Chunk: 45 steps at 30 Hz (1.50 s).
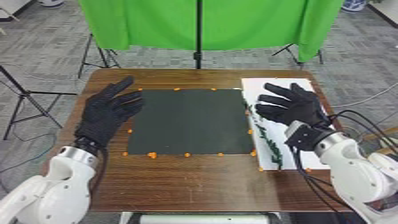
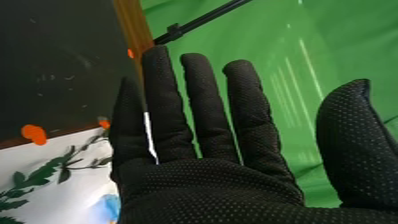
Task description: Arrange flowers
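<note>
From the dark mat (image 1: 191, 122) on the table (image 1: 187, 187), the left hand (image 1: 111, 111) is toward ten o'clock, the right hand (image 1: 298, 107) toward two, both open. A white sheet (image 1: 309, 161) lies at three, leafy greenery (image 1: 274, 150) on it toward four; green cloth (image 1: 151, 25) hangs at twelve.

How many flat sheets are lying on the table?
2: the dark sheet in the middle of the table, and the white sheet on the robot's right, with greenery on it and partly hidden by the right hand.
</note>
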{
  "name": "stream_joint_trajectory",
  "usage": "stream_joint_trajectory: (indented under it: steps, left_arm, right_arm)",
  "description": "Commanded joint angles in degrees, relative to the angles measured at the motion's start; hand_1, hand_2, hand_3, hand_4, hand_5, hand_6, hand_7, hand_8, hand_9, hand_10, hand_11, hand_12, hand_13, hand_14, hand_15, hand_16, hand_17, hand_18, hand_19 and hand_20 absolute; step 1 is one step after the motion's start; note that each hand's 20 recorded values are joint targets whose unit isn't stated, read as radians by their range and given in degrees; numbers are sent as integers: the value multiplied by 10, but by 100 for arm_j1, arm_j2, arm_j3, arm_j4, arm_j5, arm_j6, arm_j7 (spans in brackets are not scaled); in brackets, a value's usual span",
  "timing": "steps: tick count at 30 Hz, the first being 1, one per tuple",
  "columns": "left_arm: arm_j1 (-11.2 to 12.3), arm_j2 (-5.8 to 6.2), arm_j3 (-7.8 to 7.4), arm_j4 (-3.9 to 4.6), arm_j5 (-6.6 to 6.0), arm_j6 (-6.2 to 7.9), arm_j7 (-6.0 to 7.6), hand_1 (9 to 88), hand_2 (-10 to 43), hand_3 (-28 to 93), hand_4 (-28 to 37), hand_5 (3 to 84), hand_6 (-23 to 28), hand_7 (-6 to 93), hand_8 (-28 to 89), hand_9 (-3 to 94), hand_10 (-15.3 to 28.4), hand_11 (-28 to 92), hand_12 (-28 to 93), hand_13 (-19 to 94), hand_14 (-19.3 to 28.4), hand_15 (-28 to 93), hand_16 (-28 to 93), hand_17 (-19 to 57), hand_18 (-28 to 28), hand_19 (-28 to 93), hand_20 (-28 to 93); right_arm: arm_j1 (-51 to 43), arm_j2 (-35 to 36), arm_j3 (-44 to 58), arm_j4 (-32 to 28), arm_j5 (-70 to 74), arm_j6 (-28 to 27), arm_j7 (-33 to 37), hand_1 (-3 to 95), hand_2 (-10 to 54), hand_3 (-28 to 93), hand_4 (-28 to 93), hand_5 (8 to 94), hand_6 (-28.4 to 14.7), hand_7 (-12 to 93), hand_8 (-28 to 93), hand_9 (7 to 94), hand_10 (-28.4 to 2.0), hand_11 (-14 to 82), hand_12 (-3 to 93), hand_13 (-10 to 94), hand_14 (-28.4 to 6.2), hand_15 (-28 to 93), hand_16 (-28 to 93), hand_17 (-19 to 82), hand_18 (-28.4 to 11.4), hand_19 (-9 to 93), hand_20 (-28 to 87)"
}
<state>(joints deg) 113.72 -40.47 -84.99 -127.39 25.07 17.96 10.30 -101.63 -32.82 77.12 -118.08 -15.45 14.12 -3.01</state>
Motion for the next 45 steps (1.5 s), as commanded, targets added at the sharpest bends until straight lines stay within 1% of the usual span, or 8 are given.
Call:
stream_joint_trajectory:
  steps: [1,5,11,19,24,29,33,45]
  left_arm:
    - [266,-45,-180,-37,-38,95,63,210,88,767,-283,319,78,147,-106,296,204,284,99,215,275,509,-103,-112,242,524,82]
    - [405,-72,-293,-64,-38,101,91,211,85,770,-283,320,78,147,-105,297,204,285,99,215,274,510,-103,-113,240,521,81]
    - [507,-83,-442,-91,-14,22,77,211,84,770,-283,321,78,149,-106,297,203,284,99,215,274,510,-103,-113,240,521,82]
    - [522,-56,-465,-136,-9,42,115,212,82,771,-282,328,82,150,-105,298,204,284,99,215,274,509,-103,-112,239,520,82]
    - [605,-69,-521,-161,-7,15,108,214,81,771,-282,328,82,150,-105,298,204,285,99,216,274,509,-102,-113,240,520,83]
    - [663,-82,-545,-169,-19,-3,95,216,80,772,-282,329,83,150,-105,301,205,286,99,217,274,513,-102,-113,240,520,83]
    - [664,-91,-518,-162,-25,-5,81,216,80,772,-281,330,83,149,-105,302,205,286,99,218,274,513,-103,-113,241,520,82]
    - [865,-158,-653,-231,8,-102,55,217,80,771,-279,332,85,151,-105,304,207,288,99,221,276,519,-106,-113,240,519,81]
  right_arm:
    - [73,-31,162,-241,-709,456,529,134,144,819,-283,467,-19,194,-150,501,-164,154,122,401,-180,376,108,54,-202,546,157]
    - [107,-68,136,-303,-1334,590,940,143,132,816,-283,473,-25,196,-152,510,-169,172,123,418,-177,406,103,69,-199,571,160]
    - [35,-339,407,-628,-2530,1004,2322,178,100,800,-278,491,-40,198,-151,574,-175,248,129,511,-165,561,77,148,-196,703,167]
    - [199,-374,213,-1001,-4818,1418,4164,233,42,759,-255,549,-61,187,-141,634,-181,276,131,587,-155,621,59,216,-219,829,103]
    - [-217,-320,400,-1252,-6007,1080,4989,269,15,737,-243,602,-64,179,-135,697,-181,273,139,652,-143,631,74,270,-238,912,12]
    - [-446,-194,361,-1358,-7022,749,5576,288,-8,722,-238,640,-71,164,-128,741,-176,277,143,709,-134,642,87,321,-249,932,38]
    - [-602,-91,240,-1478,-8419,-166,6137,298,-18,706,-230,657,-77,151,-119,764,-176,280,147,744,-123,650,100,359,-256,932,97]
    - [-612,-44,-251,-1500,-9374,-937,6499,313,-34,683,-218,675,-84,138,-108,794,-175,289,157,777,-115,647,119,401,-263,932,127]
